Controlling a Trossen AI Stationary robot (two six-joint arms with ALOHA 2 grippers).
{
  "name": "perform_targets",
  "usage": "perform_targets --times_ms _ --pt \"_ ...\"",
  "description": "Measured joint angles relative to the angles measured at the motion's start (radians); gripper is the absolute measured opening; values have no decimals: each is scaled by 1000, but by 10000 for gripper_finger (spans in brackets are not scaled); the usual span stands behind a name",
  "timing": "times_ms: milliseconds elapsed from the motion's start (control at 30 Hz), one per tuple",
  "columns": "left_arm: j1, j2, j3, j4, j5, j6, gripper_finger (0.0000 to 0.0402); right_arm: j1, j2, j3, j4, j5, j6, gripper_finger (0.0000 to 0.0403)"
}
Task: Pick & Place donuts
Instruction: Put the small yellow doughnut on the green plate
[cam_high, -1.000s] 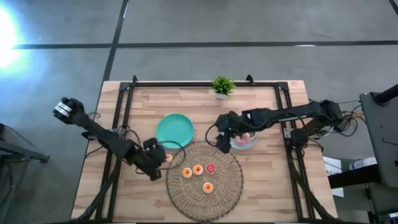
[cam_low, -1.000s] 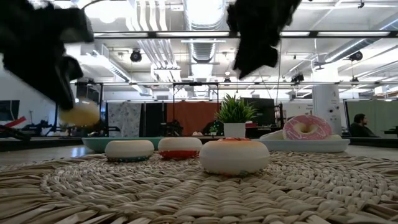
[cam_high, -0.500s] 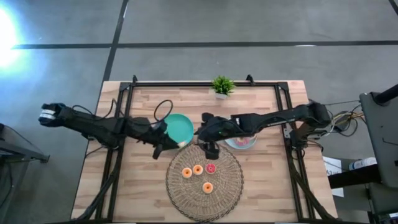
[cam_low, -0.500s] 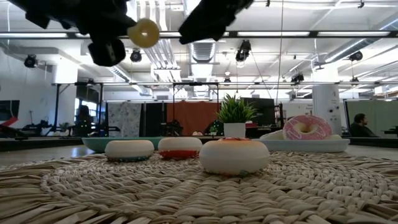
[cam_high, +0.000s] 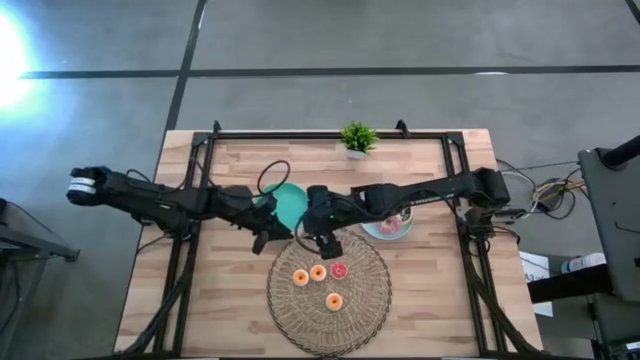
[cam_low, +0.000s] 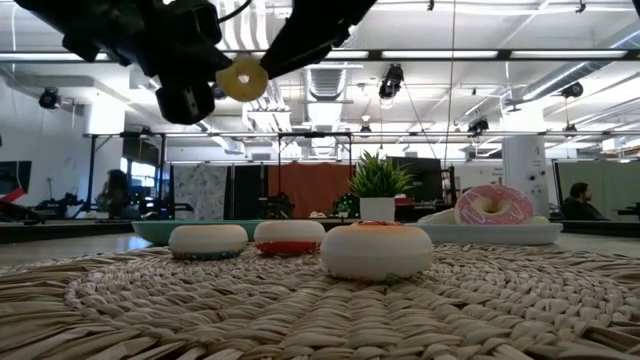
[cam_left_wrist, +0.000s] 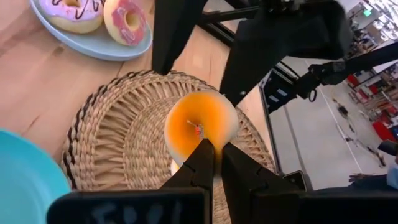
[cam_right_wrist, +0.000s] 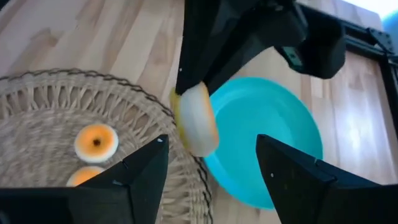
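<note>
— Orange little toy donut: where is it?
— Pinched between the left gripper fingertips, held in the air over the far edge of the round woven wicker mat.
— And the right gripper?
— Fingers spread wide, nothing held, directly facing that donut, beside the round teal plate. Both arms are stretched toward the table's middle.

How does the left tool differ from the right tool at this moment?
The left tool is shut on a small orange donut held up in the air; the right tool holds nothing. The left tool's fingers are pressed close together; the right tool's fingers are spread wide, on either side of that donut. Both hover between the teal plate and the wicker mat.
</note>
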Motion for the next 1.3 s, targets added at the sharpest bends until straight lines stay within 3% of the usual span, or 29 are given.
perform_targets --times_ms 433,733,900,1067,1200,1300 --pt "79 13 1 38 3 12 0 -2 8 4 9 -21 -28 198" --pt "76 13 6 41 17 -6 0 -15 12 3 9 -22 -3 100" --pt "75 5 6 -9 -69 -62 30 -32 14 2 8 -23 62 40" --pt "62 -50 5 -185 -151 -76 95 -88 19 -1 20 -71 291 13" --pt "13 -138 5 -296 -310 -113 131 -151 60 0 25 -138 518 14" --pt "-60 -199 5 -350 -468 -132 136 -184 128 -2 39 -211 661 13"
